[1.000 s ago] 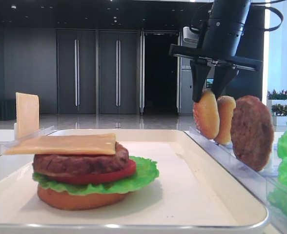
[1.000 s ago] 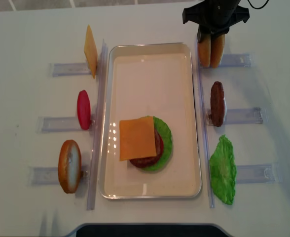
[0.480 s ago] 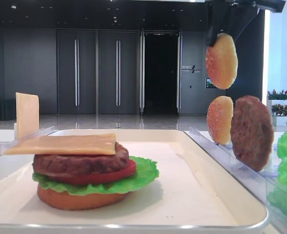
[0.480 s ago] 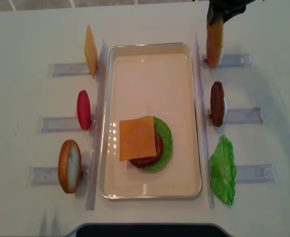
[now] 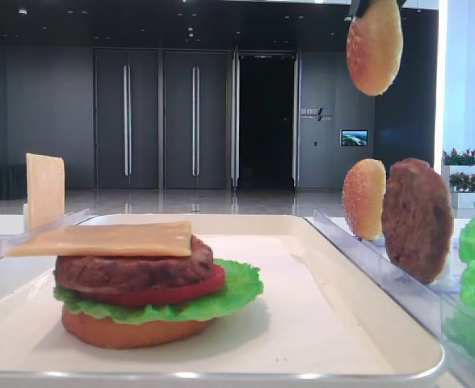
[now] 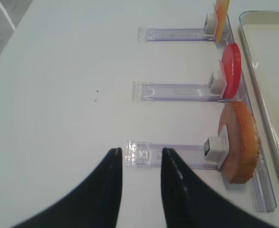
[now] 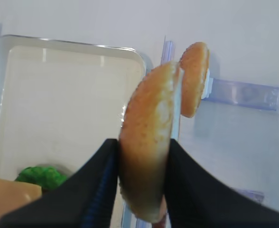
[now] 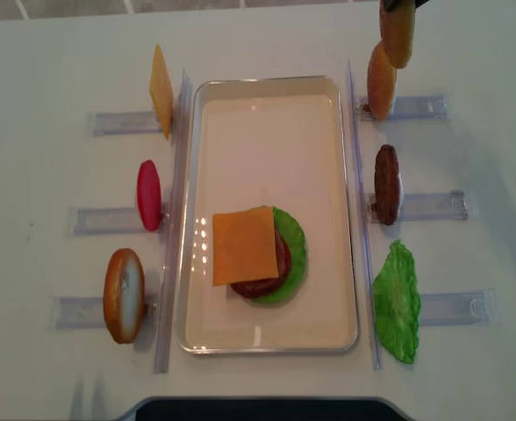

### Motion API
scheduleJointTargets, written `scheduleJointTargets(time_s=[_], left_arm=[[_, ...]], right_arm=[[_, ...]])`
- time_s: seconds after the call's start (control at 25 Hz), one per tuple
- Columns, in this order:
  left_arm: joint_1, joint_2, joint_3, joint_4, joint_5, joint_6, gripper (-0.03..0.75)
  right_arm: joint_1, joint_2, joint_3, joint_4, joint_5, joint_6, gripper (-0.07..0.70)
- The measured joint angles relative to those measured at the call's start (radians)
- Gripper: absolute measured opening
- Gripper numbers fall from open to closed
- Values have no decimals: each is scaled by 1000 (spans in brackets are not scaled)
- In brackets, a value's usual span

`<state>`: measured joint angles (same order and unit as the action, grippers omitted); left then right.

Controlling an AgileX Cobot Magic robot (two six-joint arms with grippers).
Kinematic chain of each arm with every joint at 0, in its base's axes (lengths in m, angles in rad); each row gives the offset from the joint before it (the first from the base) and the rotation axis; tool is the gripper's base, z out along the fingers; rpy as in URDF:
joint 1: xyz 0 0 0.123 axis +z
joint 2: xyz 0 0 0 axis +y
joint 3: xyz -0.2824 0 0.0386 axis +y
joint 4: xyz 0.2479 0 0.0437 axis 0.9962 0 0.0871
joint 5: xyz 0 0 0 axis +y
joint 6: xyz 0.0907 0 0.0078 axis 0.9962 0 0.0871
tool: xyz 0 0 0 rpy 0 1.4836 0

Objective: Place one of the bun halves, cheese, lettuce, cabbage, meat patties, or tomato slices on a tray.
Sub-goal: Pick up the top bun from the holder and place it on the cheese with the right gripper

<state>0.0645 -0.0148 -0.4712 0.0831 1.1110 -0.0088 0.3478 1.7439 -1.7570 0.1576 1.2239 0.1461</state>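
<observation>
Hanging edge-up well above the bench, a bun half is clamped between the two dark fingers of the right tool; in the low side view it is seen high at the upper right, clear of everything below. Directly under it a second bun half is stood on edge in a clear plastic rack just right of the tray. On the cream-white tray a stack is laid toward the near end: a bun base, lettuce, a tomato slice, a meat patty and a square of cheese on top. The far half of the tray floor is left bare.

Along the right side of the tray, a second meat patty and a loose lettuce leaf are held in further racks. Along the left side, a cheese slice, a red tomato slice and another bun half are stood in racks of their own. The left tool is held over bare white bench beside that bun's rack, its fingers apart and nothing between them.

The bench is plain white; behind it a dark hall with tall double doors is seen.
</observation>
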Motion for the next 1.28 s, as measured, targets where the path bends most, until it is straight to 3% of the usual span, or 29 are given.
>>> scheduleJointTargets(time_s=[0.24, 0.68, 0.84, 0.96, 1.08, 1.16, 1.28], left_arm=[[0, 0, 0, 0, 0, 0, 219], [0, 0, 0, 0, 0, 0, 219], [0, 0, 0, 0, 0, 0, 219], [0, 0, 0, 0, 0, 0, 219], [0, 0, 0, 0, 0, 0, 219], [0, 0, 0, 0, 0, 0, 219], [0, 0, 0, 0, 0, 0, 219]], right_arm=[[77, -199, 154, 19, -1, 51, 240], [409, -564, 588, 21, 1, 248, 240], [477, -602, 681, 21, -25, 295, 240], [492, -606, 719, 30, -81, 303, 240], [493, -607, 745, 108, -175, 218, 240], [493, -607, 772, 214, -251, 97, 240], [493, -596, 807, 407, -320, -90, 240]])
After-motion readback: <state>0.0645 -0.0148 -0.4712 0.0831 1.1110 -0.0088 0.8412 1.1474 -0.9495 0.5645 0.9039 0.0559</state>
